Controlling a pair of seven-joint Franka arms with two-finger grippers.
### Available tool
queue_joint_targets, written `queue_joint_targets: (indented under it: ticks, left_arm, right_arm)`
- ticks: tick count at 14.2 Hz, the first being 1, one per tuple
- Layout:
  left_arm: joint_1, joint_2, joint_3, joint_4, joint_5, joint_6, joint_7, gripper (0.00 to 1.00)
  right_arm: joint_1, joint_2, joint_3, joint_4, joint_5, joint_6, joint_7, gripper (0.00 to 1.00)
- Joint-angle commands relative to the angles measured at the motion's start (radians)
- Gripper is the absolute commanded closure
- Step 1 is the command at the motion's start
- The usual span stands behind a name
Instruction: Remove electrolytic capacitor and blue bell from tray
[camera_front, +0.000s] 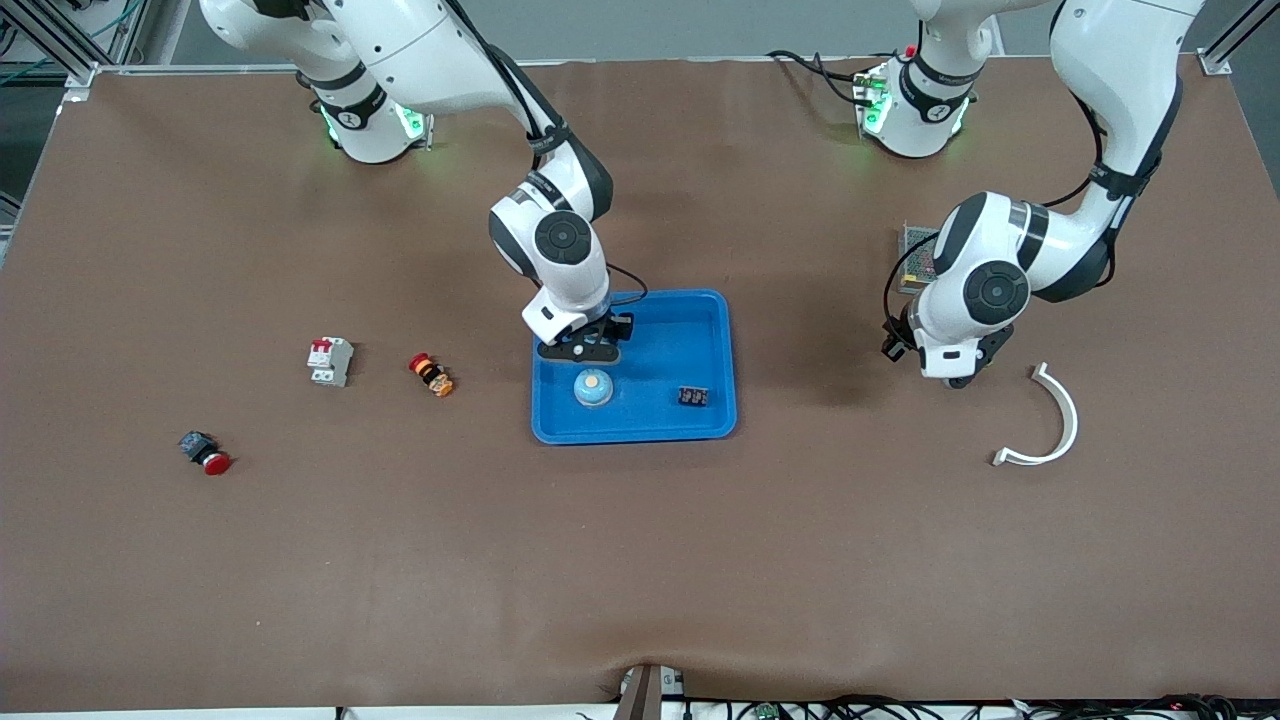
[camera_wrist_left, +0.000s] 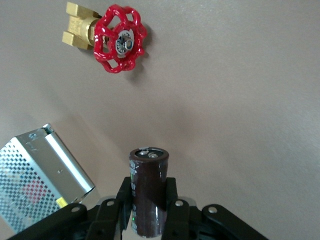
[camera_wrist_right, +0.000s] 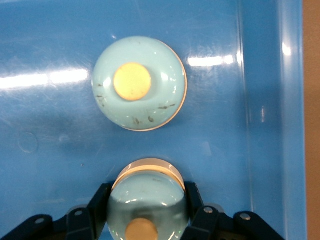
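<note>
My right gripper (camera_wrist_right: 147, 212) is over the blue tray (camera_front: 712, 330), clenched on a pale blue bell (camera_wrist_right: 148, 197); a second bell (camera_front: 592, 388) sits in the tray beneath. My left gripper (camera_wrist_left: 148, 210), up over bare table near what looks like a metal box (camera_wrist_left: 40, 175), grasps the brown capacitor (camera_wrist_left: 148, 192).

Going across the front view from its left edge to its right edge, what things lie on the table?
Red push button → white circuit breaker → small red and orange switch → blue tray holding a light blue bell and a small black part → white curved piece.
</note>
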Motion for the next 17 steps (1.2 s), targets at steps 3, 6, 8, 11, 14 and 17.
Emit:
queue_joint_targets:
  ticks: [3, 6, 8, 11, 14, 17]
  left_arm:
    - [0.025, 0.012, -0.008, -0.055, -0.024, 0.100, 0.000, 1.00]
    - [0.044, 0.045, -0.008, -0.063, -0.025, 0.146, -0.005, 1.00]
    - [0.044, 0.054, -0.005, -0.066, -0.024, 0.148, -0.011, 1.00]
    - [0.044, 0.054, -0.002, -0.066, -0.021, 0.145, -0.026, 1.00]
    - [0.044, 0.048, 0.003, -0.063, -0.009, 0.135, -0.031, 1.00]
    - [0.044, 0.046, 0.006, -0.058, -0.007, 0.132, -0.028, 1.00]
  right_arm:
    - [0.007, -0.018, -0.010, 0.008, -0.009, -0.014, 0.008, 0.45]
    - [-0.003, -0.059, -0.011, 0.046, -0.009, -0.137, 0.006, 0.45]
    - [-0.015, -0.094, -0.014, 0.080, -0.009, -0.252, -0.003, 0.44]
    - [-0.064, -0.159, -0.014, 0.103, -0.009, -0.365, -0.102, 0.44]
    - [-0.145, -0.232, -0.013, 0.103, -0.006, -0.457, -0.258, 0.44]
    - [-0.238, -0.291, -0.013, 0.103, -0.006, -0.534, -0.436, 0.44]
